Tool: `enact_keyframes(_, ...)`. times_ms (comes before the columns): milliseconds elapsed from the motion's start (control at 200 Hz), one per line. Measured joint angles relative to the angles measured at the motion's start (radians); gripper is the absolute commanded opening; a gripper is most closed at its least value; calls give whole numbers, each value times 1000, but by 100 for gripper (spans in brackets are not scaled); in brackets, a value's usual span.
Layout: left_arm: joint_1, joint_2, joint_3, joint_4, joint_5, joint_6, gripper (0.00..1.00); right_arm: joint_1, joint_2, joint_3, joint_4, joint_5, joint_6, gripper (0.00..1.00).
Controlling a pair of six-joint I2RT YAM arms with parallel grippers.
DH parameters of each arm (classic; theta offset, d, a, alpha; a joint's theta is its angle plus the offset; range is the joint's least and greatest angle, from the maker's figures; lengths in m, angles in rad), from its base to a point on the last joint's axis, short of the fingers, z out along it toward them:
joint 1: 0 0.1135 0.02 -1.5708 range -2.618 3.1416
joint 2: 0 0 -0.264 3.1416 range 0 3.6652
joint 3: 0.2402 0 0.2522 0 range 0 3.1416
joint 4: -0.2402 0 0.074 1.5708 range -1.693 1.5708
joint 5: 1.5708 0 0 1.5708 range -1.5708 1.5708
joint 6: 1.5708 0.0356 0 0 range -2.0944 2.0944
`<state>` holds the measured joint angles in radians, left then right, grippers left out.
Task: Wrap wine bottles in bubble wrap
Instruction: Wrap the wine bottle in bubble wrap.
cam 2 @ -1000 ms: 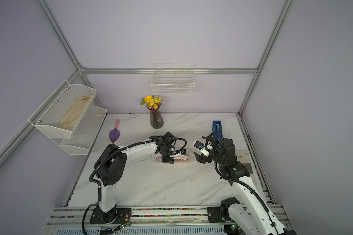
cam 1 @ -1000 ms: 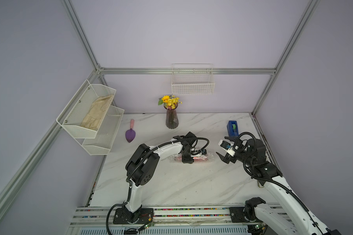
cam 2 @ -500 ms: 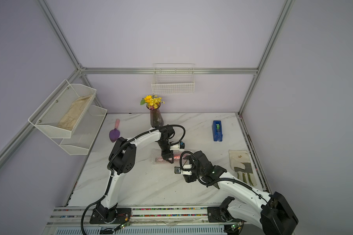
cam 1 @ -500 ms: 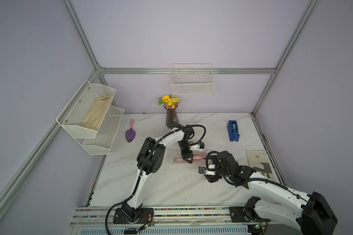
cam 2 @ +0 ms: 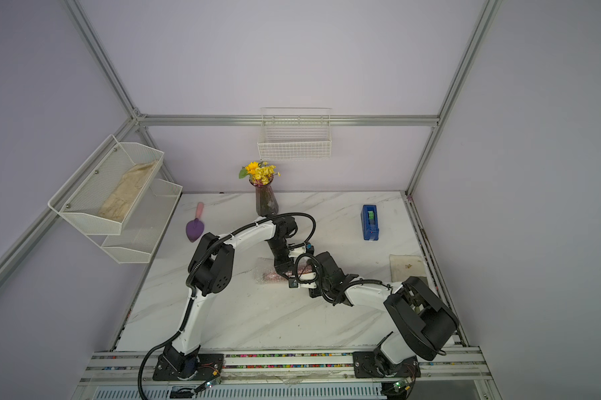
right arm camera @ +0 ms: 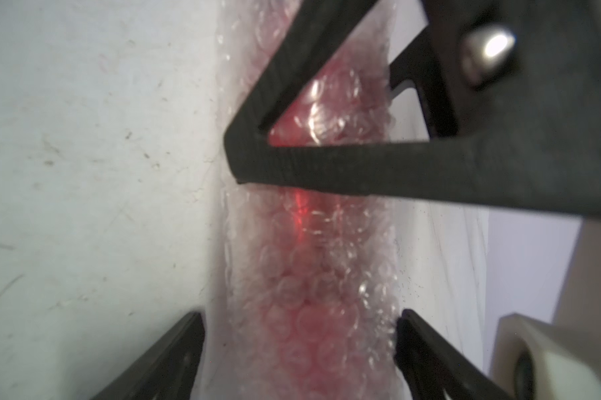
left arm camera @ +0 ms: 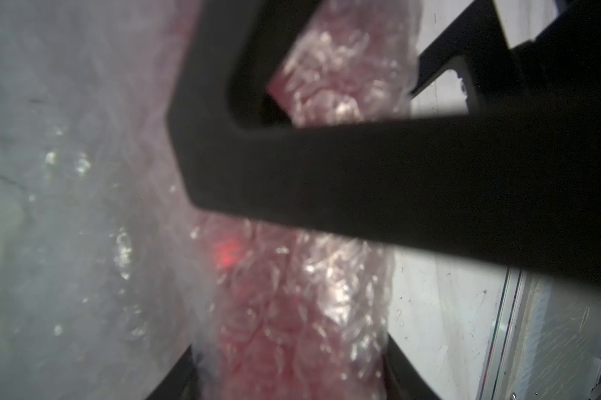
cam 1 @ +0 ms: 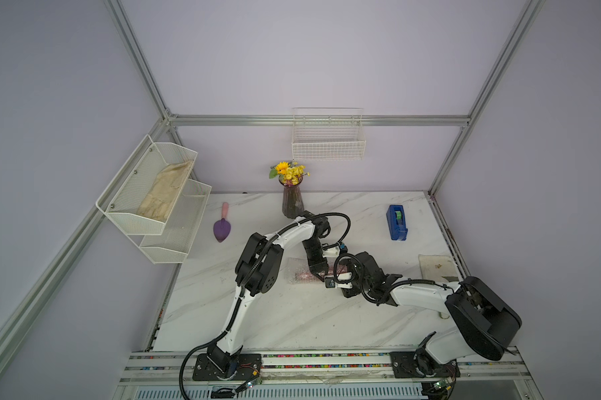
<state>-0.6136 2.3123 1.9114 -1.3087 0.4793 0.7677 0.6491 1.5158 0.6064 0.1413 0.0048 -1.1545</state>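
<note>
The wine bottle (cam 1: 304, 276) lies on its side mid-table, its pink-red liquid showing through the bubble wrap (cam 1: 293, 273) rolled around it. My left gripper (cam 1: 318, 273) comes down from the far side and is shut on the wrapped bottle (left arm camera: 292, 329), both fingers pressed into the film. My right gripper (cam 1: 338, 269) reaches in from the right, just beside the left one. It stands open astride the wrapped bottle (right arm camera: 302, 311): one fingertip (right arm camera: 416, 346) touches the wrap, the other (right arm camera: 178, 349) stands slightly off. Cap and label are hidden.
At the back stands a dark vase of yellow flowers (cam 1: 292, 204), with a purple trowel (cam 1: 222, 228) to its left and a blue tape dispenser (cam 1: 397, 223) to the right. A worn mat (cam 1: 436, 266) lies at the right edge. Wire shelves (cam 1: 153, 194) and a basket (cam 1: 328, 142) hang on the walls.
My right gripper has come from the right of the bottle down to it and now straddles it beside the left gripper, its jaws a little narrower. The left gripper has kept its hold.
</note>
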Motion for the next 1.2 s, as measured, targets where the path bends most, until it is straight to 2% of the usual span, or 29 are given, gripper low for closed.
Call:
enact_keyframes(160,3,-4,-2,8,-8,-15,44,-34,56,46,-14,-33,-13,64)
enact_keyframes(245,1,-24,-16,27,-28,-27,47,-50,76,63,-8,-55,-25,60)
enact_keyframes(335,1,-60,-58,71,-50,-51,57,-60,92,84,-14,-76,-33,54)
enact_keyframes(465,3,-151,-153,170,-119,-84,76,-74,108,116,-46,-127,-35,53)
enact_keyframes(545,5,-251,-239,261,-198,-106,87,-88,108,137,-92,-165,-34,53)
enact_keyframes(600,6,-338,-308,331,-244,-131,100,-99,110,157,-134,-185,-25,53)
enact_keyframes(795,11,-726,-634,616,-404,-183,100,-138,132,249,-301,-258,19,50)
enact_keyframes(950,11,-989,-885,857,-508,-162,100,-180,206,402,-522,-345,78,49)
enact_keyframes(1060,-27,-1087,-1006,954,-584,-92,100,-199,269,505,-663,-397,103,49)
enact_keyframes(1200,-146,-1093,-1089,1041,-679,35,100,-214,328,594,-780,-439,124,50)
